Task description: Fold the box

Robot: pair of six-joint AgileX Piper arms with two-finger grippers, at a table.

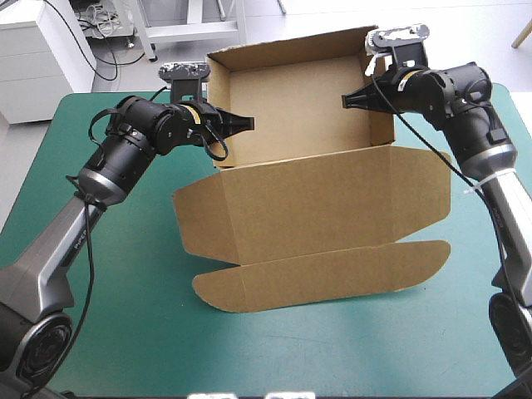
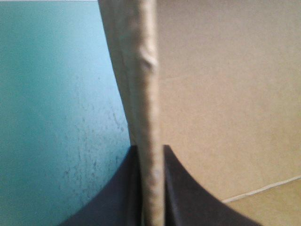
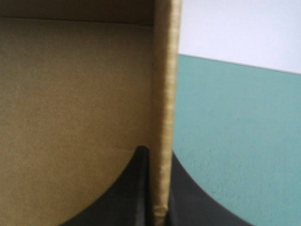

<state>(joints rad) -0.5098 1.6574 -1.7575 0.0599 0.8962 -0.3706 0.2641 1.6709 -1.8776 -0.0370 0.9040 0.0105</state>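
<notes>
The box (image 1: 307,208) is held open above the worktop (image 1: 150,332), the left hand (image 1: 247,123) and right hand (image 1: 346,100) each pinching a side wall; the board is looking light and stiff, best held at edges.

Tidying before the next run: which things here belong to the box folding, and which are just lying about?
In the job:
box
left gripper, jaws pinching one side wall
right gripper, pinching the opposite wall

Not in the job:
just the teal-green cover underneath
</notes>
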